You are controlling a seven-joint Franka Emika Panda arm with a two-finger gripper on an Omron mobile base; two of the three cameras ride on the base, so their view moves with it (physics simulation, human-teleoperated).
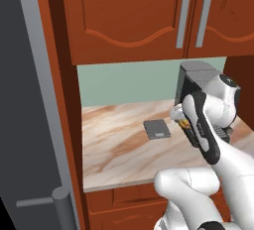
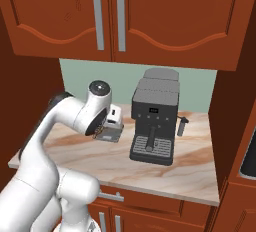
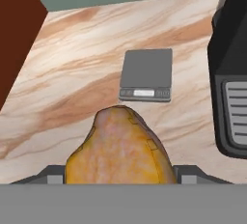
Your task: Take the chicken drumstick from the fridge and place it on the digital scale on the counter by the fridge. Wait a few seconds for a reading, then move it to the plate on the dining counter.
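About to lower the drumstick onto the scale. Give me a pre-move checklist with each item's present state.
1. Drumstick held in the tool: ok.
2. Scale top bare: ok.
3. Scale lying flat on the counter: ok.
4. Drumstick directly above the scale: not ok; the scale lies ahead of it in the hand view.
5. Gap between scale and coffee machine to the right: ok, they stand apart.
6. Scale's display reading: cannot tell, too small.

The marbled counter (image 1: 114,149) carries the flat grey digital scale (image 1: 157,129), with a dark coffee machine (image 2: 155,121) just beside it.
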